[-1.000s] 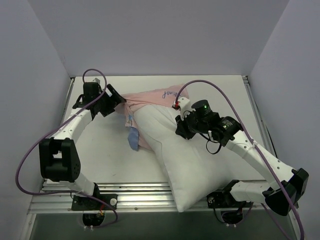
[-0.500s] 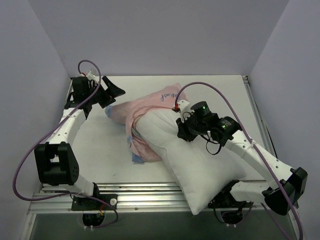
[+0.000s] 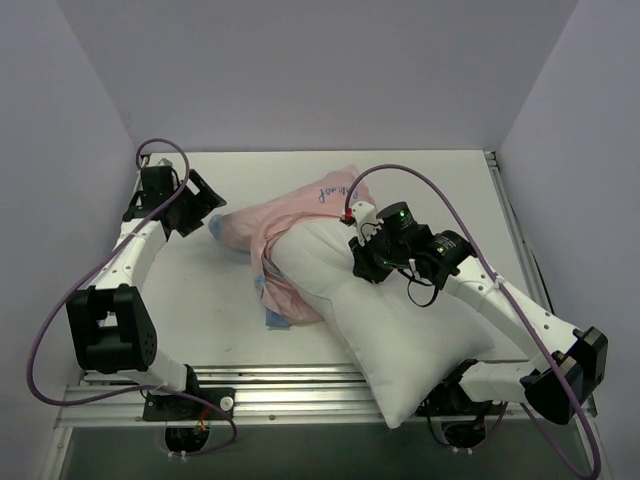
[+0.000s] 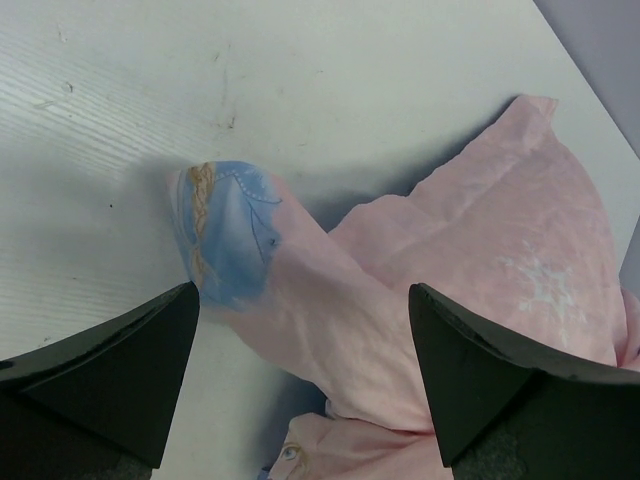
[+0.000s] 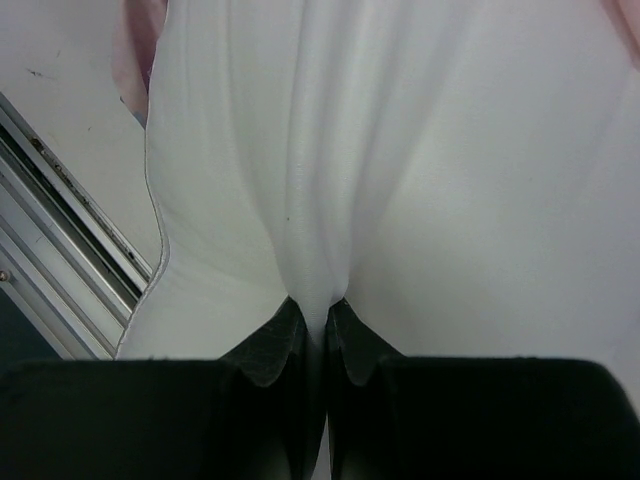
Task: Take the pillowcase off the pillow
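Now we see the left end effector (image 3: 203, 208) spread wide and holding nothing, near the pillowcase's (image 3: 290, 215) left tip at the upper left of the top view. Our right end effector (image 5: 318, 318) pinches a fold of the pillow (image 3: 400, 320). The pillow lies diagonally on the worktop (image 3: 200, 290), its upper end inside the bunched pink pillowcase.

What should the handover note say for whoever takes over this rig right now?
Left gripper: open, over the loose left end of the pillowcase, holding nothing.
Right gripper: shut on a pinched fold of the pillow.
Things: the pillow lies diagonally on the table, with its near corner over the front rails. The pillowcase is turned pink side out and bunched over the pillow's far end.
Done: most of the pillow is bare.
Left: regrip the pillowcase and pull it off the far end.
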`<action>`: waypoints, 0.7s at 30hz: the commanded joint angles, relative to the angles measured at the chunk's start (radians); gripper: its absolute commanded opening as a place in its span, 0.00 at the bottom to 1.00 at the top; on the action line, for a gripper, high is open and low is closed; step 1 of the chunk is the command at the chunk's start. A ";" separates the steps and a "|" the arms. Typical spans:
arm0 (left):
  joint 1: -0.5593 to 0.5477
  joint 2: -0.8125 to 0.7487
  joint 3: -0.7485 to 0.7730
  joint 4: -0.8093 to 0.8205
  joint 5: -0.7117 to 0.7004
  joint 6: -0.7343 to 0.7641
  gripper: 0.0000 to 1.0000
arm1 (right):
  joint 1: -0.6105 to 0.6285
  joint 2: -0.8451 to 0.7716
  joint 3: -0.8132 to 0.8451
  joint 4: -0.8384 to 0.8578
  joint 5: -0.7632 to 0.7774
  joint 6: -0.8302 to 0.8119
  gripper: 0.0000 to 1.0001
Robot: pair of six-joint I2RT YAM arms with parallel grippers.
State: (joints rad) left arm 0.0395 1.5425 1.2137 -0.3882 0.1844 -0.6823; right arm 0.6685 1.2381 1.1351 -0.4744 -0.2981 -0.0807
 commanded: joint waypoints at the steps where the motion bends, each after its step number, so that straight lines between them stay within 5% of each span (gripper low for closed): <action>1: 0.002 0.059 -0.013 0.057 -0.011 -0.071 0.94 | -0.006 0.000 0.012 0.006 -0.004 -0.010 0.00; 8: -0.007 0.151 -0.014 0.195 0.069 -0.227 0.94 | -0.006 0.008 0.009 0.011 -0.007 -0.011 0.00; 19: -0.067 0.179 -0.035 0.127 0.043 -0.273 1.00 | -0.007 0.014 0.006 0.016 0.011 -0.007 0.00; 21: -0.069 0.176 -0.043 0.111 0.040 -0.276 0.92 | -0.007 0.017 0.005 0.017 0.016 -0.008 0.00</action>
State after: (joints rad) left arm -0.0319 1.7321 1.1847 -0.2722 0.2356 -0.9386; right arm 0.6685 1.2411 1.1351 -0.4709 -0.3042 -0.0803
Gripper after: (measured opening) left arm 0.949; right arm 0.041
